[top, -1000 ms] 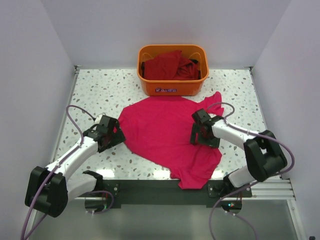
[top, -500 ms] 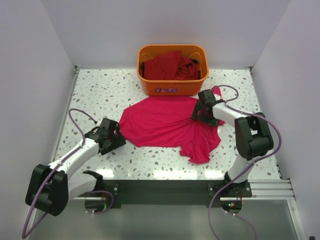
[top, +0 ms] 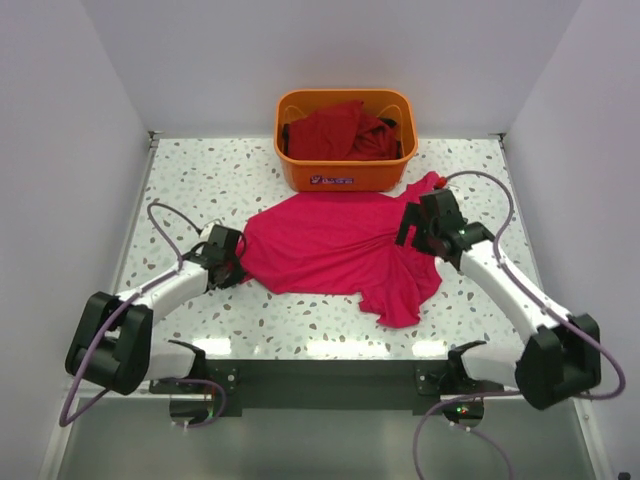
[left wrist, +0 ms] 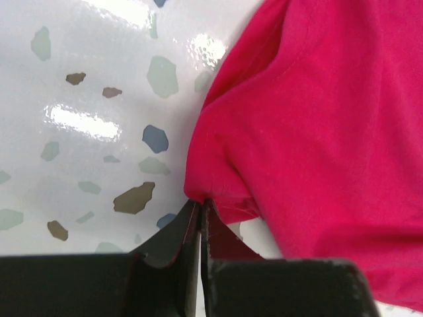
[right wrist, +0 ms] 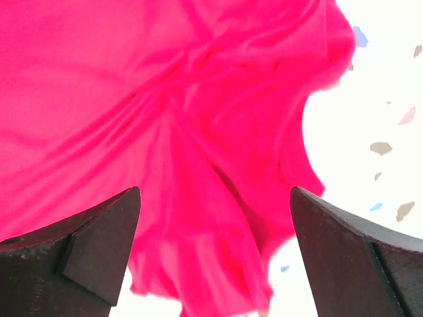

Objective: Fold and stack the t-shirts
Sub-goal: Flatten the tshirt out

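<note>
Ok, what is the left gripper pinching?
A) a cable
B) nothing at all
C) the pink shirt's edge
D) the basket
C: in the left wrist view the left gripper is shut on the edge of the shirt.

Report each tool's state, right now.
Left tool: shut on the edge of the pink t-shirt.
Right tool: open, holding nothing, over the same shirt.
</note>
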